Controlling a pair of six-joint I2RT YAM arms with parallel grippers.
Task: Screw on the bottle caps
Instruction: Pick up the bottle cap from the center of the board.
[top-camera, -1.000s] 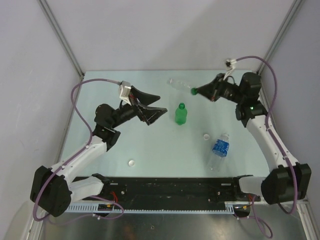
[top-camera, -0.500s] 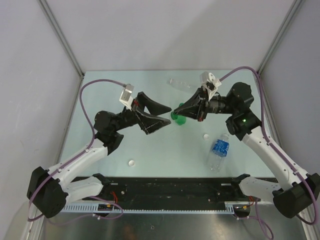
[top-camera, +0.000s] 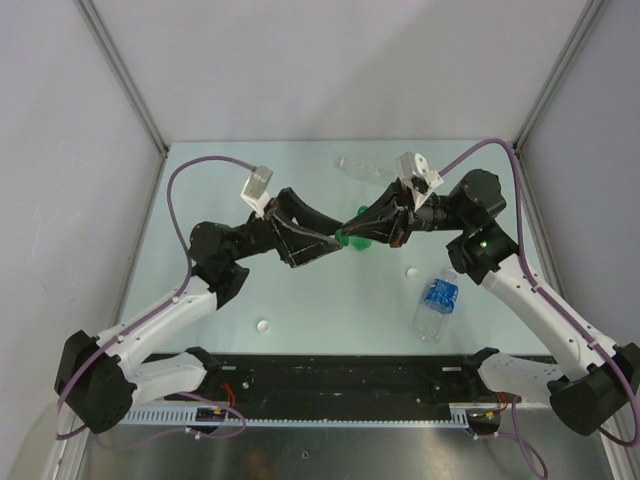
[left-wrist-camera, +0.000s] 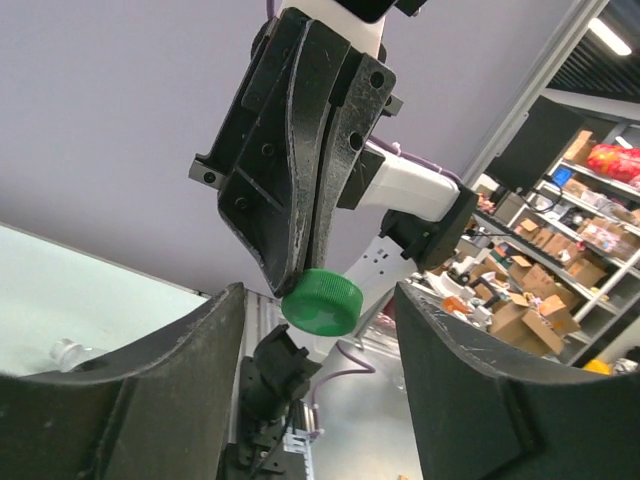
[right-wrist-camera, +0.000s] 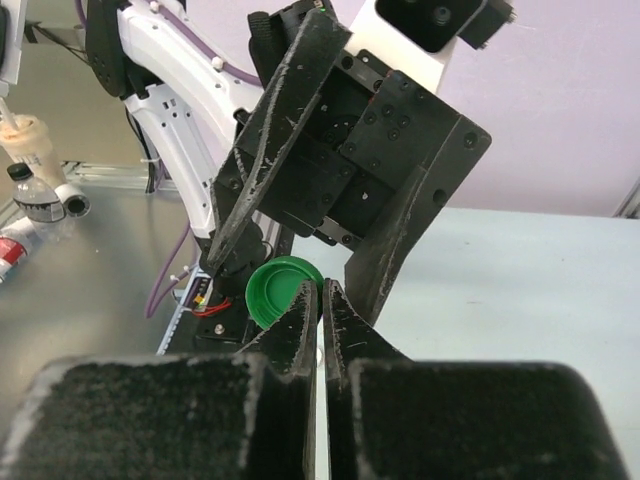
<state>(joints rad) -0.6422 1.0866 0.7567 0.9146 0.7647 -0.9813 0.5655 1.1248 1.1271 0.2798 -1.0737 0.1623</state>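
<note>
The green cap (left-wrist-camera: 322, 300) is pinched edge-on in the right gripper (right-wrist-camera: 319, 292), jaws closed on it, over mid-table. The left gripper (top-camera: 335, 241) is held part-open around it, nothing gripped, likely positioned to take the cap from the right gripper.

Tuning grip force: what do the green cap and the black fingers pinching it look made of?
Green cap: plastic, by its even opaque colour and soft sheen. Fingers: probably hard plastic, matte black, with pale scuffs and scratches along the edges; metal can't be excluded.
</note>
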